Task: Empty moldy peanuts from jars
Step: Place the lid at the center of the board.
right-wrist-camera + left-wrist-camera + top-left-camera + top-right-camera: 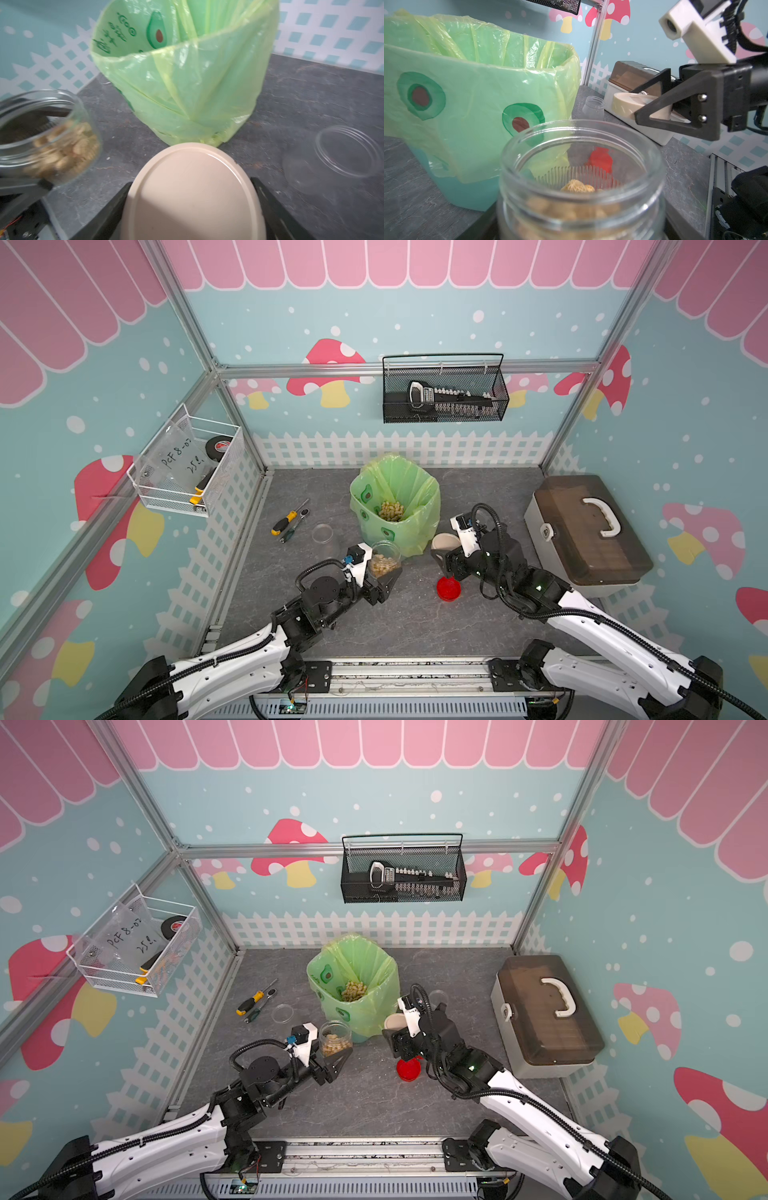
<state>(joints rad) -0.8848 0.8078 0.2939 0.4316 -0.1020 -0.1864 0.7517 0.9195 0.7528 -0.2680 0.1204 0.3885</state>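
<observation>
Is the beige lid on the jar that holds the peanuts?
No: the right claw holds the beige lid, and the jar mouth is open.

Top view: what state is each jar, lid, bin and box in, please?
peanut jar, lid off, part full of peanuts, held by left gripper
beige lid, off its jar, clamped in right gripper
red lid, lying loose
second jar, open, empty, near screwdriver
third jar, open, empty, near box
bin, open, peanuts inside
box, shut

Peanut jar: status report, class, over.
Left claw grips open jar, peanuts inside. Right claw holds beige lid. Lined bin beside jar, nothing between.
</observation>
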